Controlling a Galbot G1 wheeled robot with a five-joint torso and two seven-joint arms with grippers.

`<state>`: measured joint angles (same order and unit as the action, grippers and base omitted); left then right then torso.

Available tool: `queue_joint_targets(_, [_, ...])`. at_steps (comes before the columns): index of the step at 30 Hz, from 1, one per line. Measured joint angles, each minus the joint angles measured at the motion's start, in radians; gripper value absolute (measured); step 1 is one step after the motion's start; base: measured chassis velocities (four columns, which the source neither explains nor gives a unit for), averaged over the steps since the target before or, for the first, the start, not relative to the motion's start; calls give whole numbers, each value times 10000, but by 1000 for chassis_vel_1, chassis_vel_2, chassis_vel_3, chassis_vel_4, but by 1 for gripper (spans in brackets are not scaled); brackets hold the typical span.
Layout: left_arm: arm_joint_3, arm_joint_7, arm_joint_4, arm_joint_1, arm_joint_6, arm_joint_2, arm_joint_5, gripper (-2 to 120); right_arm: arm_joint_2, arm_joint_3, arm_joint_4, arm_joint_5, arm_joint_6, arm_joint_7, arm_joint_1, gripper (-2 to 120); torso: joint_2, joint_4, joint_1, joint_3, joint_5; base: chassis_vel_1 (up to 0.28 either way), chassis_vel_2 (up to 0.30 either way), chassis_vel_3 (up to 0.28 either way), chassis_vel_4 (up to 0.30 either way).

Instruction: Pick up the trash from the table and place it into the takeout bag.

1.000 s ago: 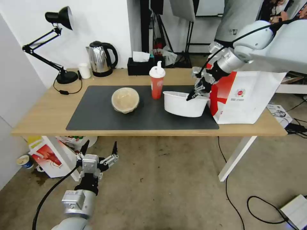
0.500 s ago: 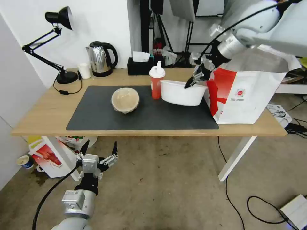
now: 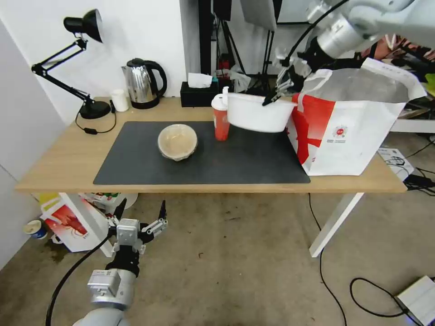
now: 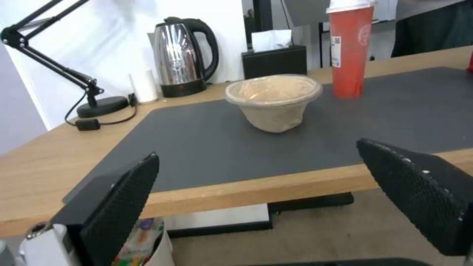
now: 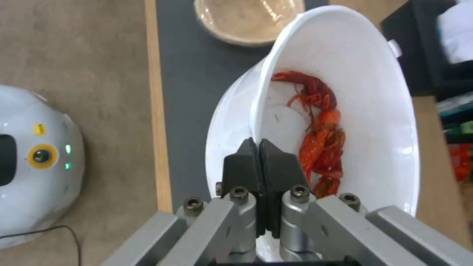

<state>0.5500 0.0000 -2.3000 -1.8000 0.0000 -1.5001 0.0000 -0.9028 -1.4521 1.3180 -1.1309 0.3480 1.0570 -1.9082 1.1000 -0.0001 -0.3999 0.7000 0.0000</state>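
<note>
Head view, right gripper (image 3: 271, 98): we see it pinching the near rim of the white bowl (image 3: 258, 116); the bowl hangs clear above the dark mat (image 3: 136, 158), just beside the takeout bag (image 3: 349, 131)
Head view, bag: it stands open on the table (image 3: 59, 163) at the mat's right end; its foil lining faces up
Head view, other trash: the red cup (image 3: 222, 117) stands on the mat touching the lifted bowl's left side in our sight; the beige bowl (image 3: 177, 141) sits on the mat left of the cup
Head view, left gripper (image 3: 141, 213): we see it spread wide below the table edge, over the floor
Left wrist view: both dark pads (image 4: 123, 199) stand far apart; beyond them the beige bowl (image 4: 274, 99) and red cup (image 4: 350, 48) rest on the mat
Right wrist view: the fingers (image 5: 258, 173) meet on the white bowl's rim (image 5: 345, 92); red crayfish shells (image 5: 320, 136) lie inside; the beige bowl (image 5: 246, 18) sits beyond on the mat
</note>
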Motion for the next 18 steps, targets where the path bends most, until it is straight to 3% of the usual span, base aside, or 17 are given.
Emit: queue_joint_targets(18, [0, 0, 0, 0, 0, 0, 0, 100, -315, -121, -535, -472, -120, 65, 1089, 0, 0, 1, 0, 0, -1, 0, 0, 0, 0])
